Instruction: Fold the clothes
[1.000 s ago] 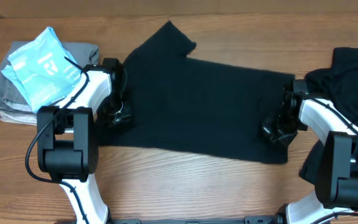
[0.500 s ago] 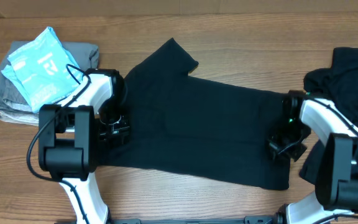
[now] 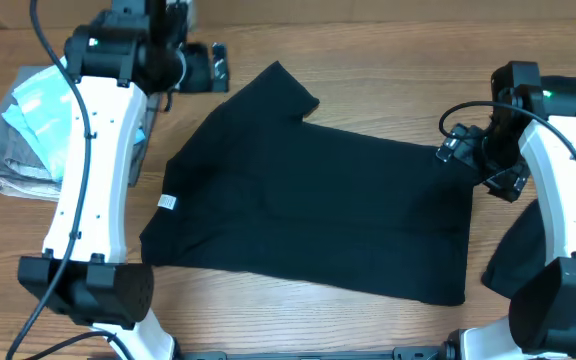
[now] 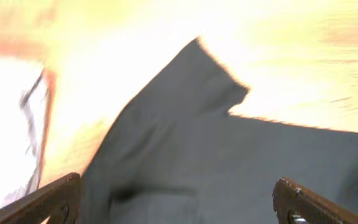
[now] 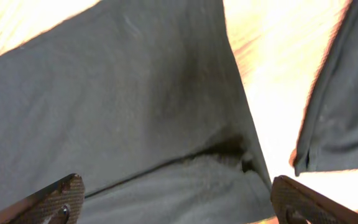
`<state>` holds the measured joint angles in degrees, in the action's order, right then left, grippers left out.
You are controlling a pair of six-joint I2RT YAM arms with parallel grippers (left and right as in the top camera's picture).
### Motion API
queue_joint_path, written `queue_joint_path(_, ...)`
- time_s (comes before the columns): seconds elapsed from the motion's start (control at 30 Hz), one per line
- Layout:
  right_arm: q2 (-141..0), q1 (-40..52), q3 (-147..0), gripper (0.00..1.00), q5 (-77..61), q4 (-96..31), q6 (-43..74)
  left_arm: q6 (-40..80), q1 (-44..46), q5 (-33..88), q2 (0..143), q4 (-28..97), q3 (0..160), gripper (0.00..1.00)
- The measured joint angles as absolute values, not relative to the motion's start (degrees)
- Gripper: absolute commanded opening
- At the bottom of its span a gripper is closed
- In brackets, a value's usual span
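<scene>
A black T-shirt [image 3: 318,210] lies spread across the middle of the table, one sleeve pointing to the far side and a small white label [image 3: 167,202] near its left edge. My left gripper [image 3: 206,68] is lifted above the far left corner of the shirt, open and holding nothing. In the left wrist view that gripper [image 4: 178,184] frames the sleeve [image 4: 197,87] below, blurred. My right gripper [image 3: 482,165] hovers open over the shirt's right edge. In the right wrist view that gripper [image 5: 178,182] is empty above a fold [image 5: 185,158] in the fabric.
More black clothes [image 3: 568,130] are piled at the right edge, behind the right arm. A light-blue plastic packet [image 3: 33,105] sits on folded grey and beige garments [image 3: 8,170] at the far left. Bare wood runs along the front edge.
Both grippers have opened, let go of the shirt and lifted. The left one went toward the far side, the right one toward the far right. The shirt now lies flat.
</scene>
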<state>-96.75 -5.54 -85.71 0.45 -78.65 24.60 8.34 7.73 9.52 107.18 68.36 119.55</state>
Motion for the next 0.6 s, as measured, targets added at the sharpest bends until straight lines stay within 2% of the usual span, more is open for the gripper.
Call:
queue_joint_path(0.2, -98.59, -5.52, -85.71, 1.0, 0.75, -72.97, 21.87, 4.91, 11.18, 10.94, 114.69, 58.24, 120.86, 1.0)
queue_joint_path(0.6, -103.79, -5.98, -85.65, 1.0, 3.44, -65.06, 20.1, -5.04, 13.19, 7.88, 136.7, 39.83, 120.53, 0.93)
